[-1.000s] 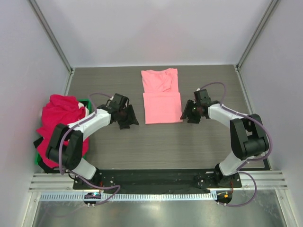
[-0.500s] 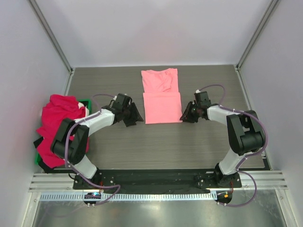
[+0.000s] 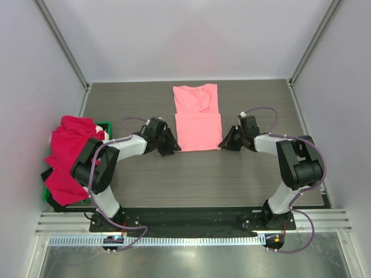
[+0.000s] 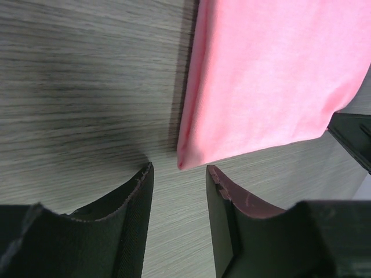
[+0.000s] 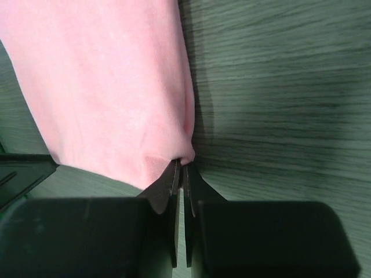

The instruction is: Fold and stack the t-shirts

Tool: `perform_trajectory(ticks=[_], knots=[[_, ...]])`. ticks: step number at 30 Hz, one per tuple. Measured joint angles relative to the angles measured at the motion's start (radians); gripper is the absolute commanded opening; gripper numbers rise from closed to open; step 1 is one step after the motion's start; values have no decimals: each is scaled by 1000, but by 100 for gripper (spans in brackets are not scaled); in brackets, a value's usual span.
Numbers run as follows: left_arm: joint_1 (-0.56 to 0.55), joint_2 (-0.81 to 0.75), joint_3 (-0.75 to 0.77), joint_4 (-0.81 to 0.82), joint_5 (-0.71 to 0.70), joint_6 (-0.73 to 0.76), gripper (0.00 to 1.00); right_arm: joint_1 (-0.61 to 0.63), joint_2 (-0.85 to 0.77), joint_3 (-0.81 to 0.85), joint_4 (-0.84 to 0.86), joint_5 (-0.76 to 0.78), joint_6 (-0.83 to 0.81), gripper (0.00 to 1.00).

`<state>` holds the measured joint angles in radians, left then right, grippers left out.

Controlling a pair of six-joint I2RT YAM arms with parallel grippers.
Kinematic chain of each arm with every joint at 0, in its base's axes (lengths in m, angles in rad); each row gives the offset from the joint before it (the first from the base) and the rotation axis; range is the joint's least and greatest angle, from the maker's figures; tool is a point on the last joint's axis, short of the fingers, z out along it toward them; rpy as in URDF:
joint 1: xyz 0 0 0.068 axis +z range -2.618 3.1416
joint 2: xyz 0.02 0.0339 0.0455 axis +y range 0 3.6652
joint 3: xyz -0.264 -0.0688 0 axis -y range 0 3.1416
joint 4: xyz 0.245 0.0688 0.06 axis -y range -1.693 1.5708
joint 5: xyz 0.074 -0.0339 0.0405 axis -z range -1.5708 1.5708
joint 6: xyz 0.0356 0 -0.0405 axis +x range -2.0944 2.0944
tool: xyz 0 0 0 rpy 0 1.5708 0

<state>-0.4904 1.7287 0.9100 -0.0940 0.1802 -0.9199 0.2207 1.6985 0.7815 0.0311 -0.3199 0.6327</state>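
Jaws of the left gripper stood narrowly apart, low over the grey table, and we saw the near left corner of the pink t-shirt just ahead of them, untouched. The right gripper was pinched shut on its near right corner. Beyond, the shirt lay flat toward the far edge. Red t-shirts were heaped over the green tray at left.

Parted left claw, corner of pink t-shirt just ahead, grey wood-grain table beneath
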Motion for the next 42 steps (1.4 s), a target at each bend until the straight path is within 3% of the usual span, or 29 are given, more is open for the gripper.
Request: perform_trajectory(ticks=[5, 16, 17, 23, 28, 36, 42], knots=[[-2, 17, 0, 39, 4, -9, 39, 0, 9, -12, 43, -18, 8, 4], [-17, 46, 1, 76, -8, -15, 9, -16, 8, -54, 125, -52, 25, 1], [-19, 48, 2, 76, -10, -16, 1, -17, 8, -56, 129, -55, 26, 1], [-22, 58, 18, 64, -14, -14, 0, -35, 5, -63, 129, -70, 34, 1], [-31, 19, 6, 13, -40, -13, 0, -40, -57, -77, 18, -53, 27, 1], [-137, -271, -98, -111, -96, -26, 0, 26, -350, -151, -284, 13, 39, 1], [-327, -532, -123, -328, -226, -98, 0, 182, -695, -188, -478, 83, 137, 1]])
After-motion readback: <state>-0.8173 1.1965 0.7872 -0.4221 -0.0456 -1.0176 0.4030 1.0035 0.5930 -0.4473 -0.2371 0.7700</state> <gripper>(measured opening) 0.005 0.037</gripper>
